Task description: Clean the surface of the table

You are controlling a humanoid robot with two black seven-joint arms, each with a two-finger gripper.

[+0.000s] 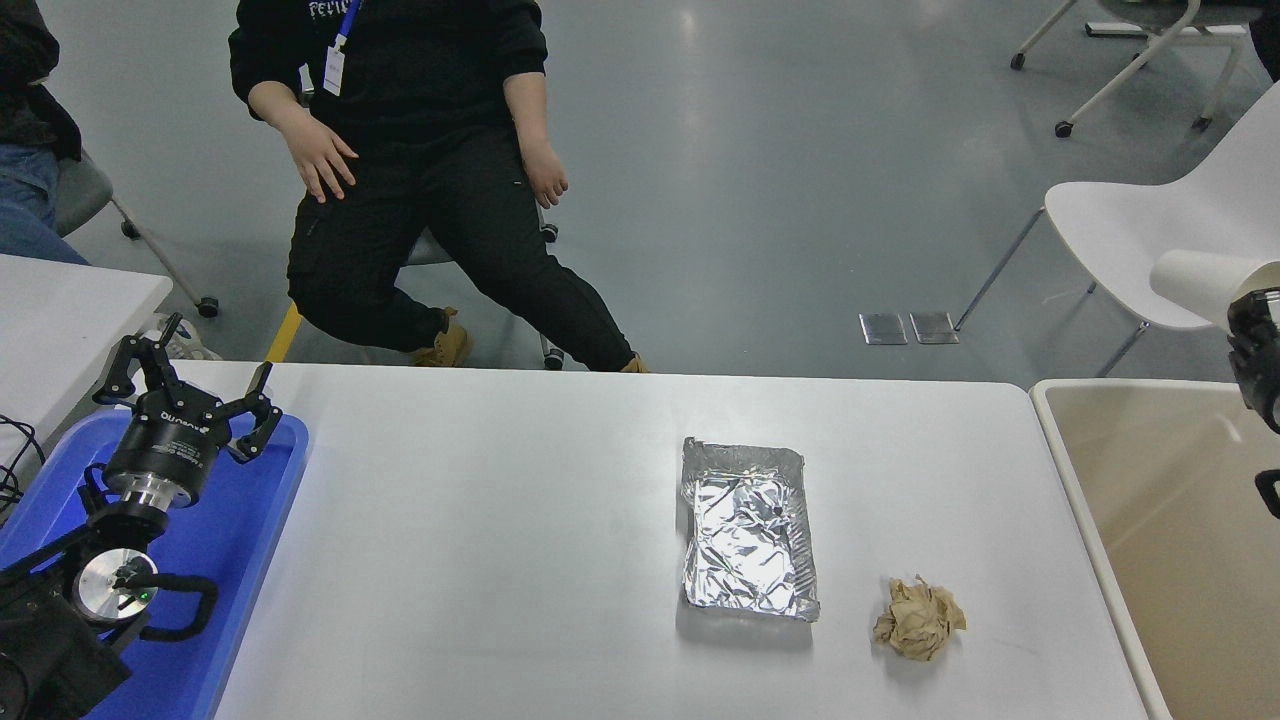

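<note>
The table surface [500, 520] is wide, white and matte. On it lie a shallow foil tray [748, 530] right of centre and a crumpled brown paper ball [920, 620] near the front right. My right gripper [1250, 308] shows only at the right edge, shut on the rim of a white paper cup [1192, 280] held sideways above the beige bin [1180, 520]. At the lower left my left gripper [188, 385] stays parked over the blue tray [240, 540], its fingers spread open and holding nothing.
The bin stands against the table's right end. A person sits on a chair beyond the far edge at the upper left. A white chair [1150, 220] stands at the upper right, and a smaller white table [70, 310] at the left.
</note>
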